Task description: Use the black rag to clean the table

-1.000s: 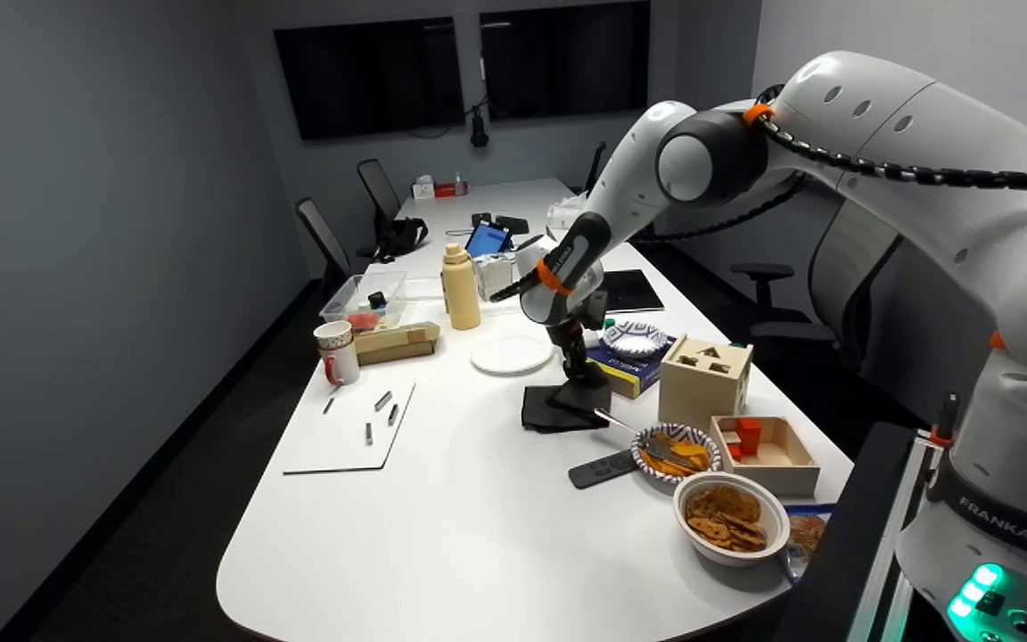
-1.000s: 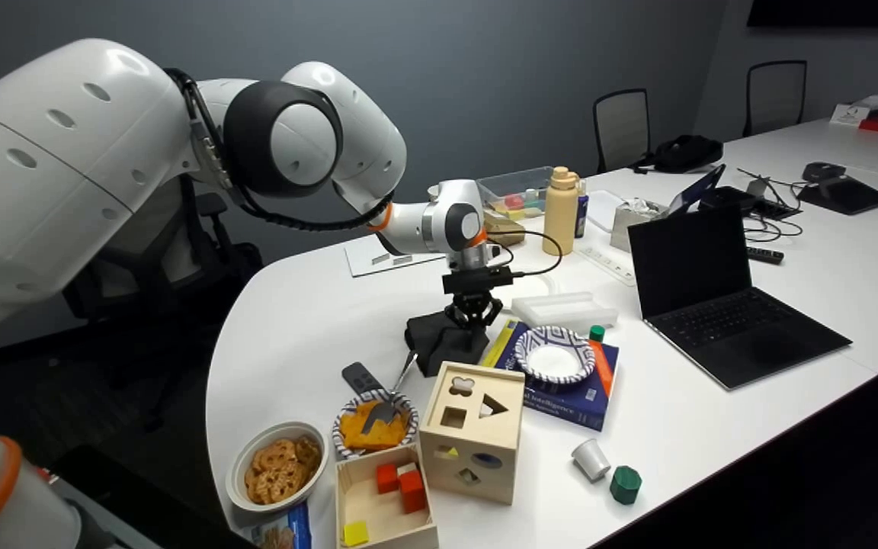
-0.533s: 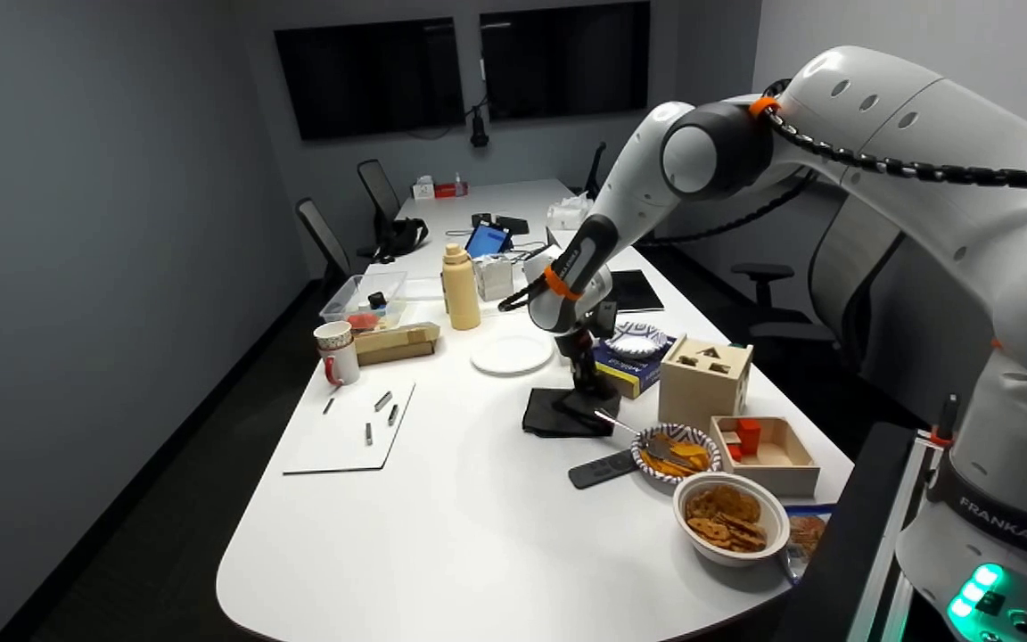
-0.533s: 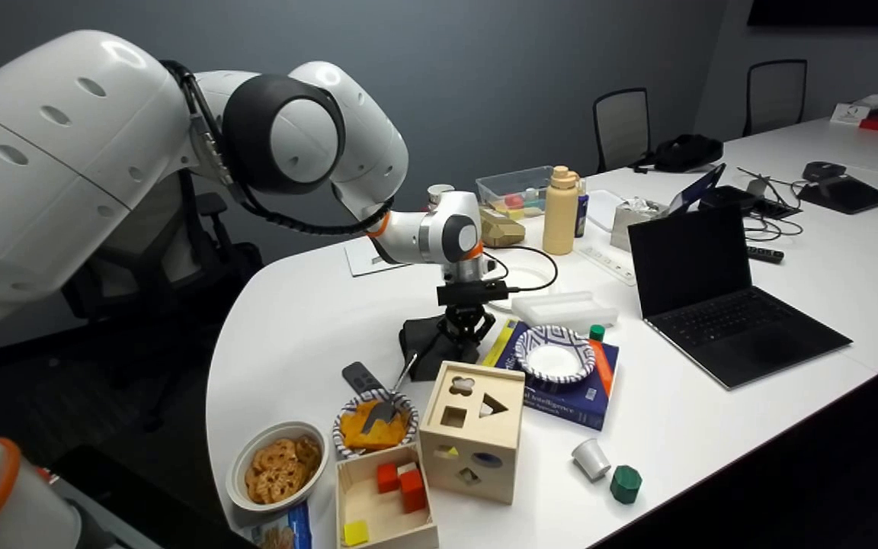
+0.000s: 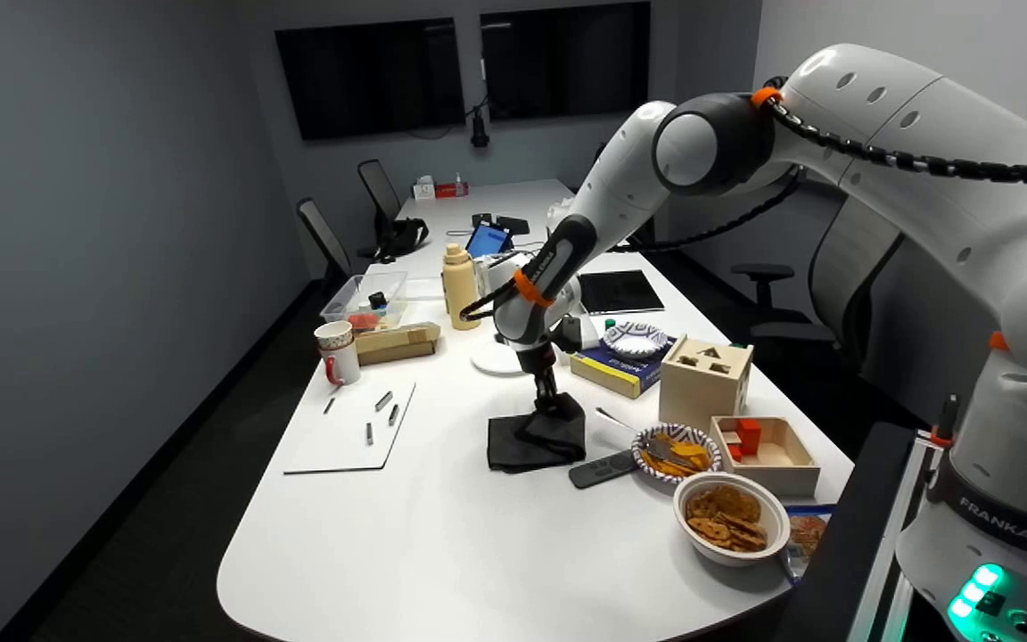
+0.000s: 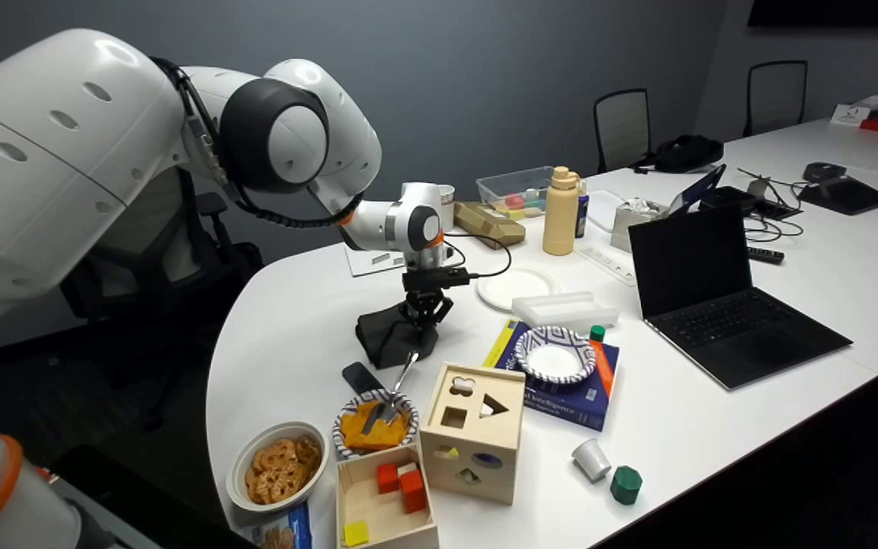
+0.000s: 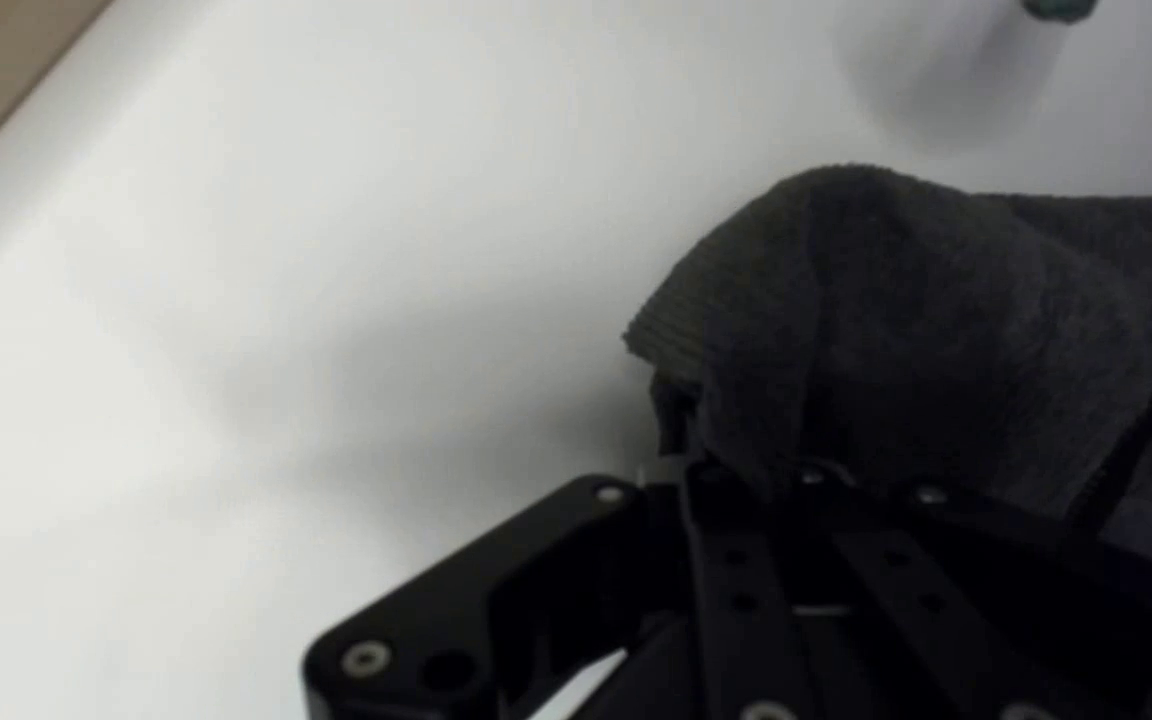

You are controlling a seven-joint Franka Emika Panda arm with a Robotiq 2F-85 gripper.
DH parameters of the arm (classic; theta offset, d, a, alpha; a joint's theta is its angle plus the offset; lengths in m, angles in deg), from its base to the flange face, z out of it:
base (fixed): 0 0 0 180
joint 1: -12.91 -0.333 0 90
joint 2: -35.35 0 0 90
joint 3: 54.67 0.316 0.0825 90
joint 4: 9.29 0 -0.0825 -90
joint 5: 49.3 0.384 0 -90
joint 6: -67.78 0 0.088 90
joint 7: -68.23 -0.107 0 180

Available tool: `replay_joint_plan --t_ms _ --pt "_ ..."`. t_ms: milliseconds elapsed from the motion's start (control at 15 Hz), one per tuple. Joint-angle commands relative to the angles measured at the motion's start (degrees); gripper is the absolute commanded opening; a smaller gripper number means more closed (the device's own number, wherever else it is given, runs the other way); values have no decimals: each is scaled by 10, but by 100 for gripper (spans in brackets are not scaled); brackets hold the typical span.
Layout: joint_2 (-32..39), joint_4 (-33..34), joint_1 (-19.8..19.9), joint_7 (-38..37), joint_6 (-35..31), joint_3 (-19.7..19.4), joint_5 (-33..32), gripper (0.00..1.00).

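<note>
The black rag [image 5: 521, 448] lies folded on the white table [image 5: 406, 544], left of the book and just behind the remote. It also shows in an exterior view [image 6: 387, 339] and fills the right side of the wrist view [image 7: 916, 330]. My gripper [image 5: 549, 403] points down over the rag's far right part. Its fingers are closed on a bunched fold of the rag, which rises between them in the wrist view [image 7: 746, 470]. The rest of the rag spreads on the table. The fingertips are dark and partly hidden by cloth in an exterior view [image 6: 425, 311].
A remote [image 5: 601, 469] lies close to the rag's near right edge. A patterned bowl with a fork [image 6: 376, 425], a wooden shape box [image 6: 473, 431] and a blue book [image 6: 561, 400] stand nearby. A white plate [image 6: 517, 290] is behind; a white board [image 5: 349, 428] lies left.
My gripper and the rag first shift slightly right in one exterior picture, then move clearly left and toward the near side, away from the book. More of the book and plate shows now.
</note>
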Motion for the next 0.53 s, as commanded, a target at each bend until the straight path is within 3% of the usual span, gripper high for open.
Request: replay_joint_plan --t_ms 0,200,467 --pt "-53 -48 -6 28 10 16 11 1" --pt "-127 -126 -13 43 10 32 9 1" --pt "-212 -216 2 124 59 91 65 1"
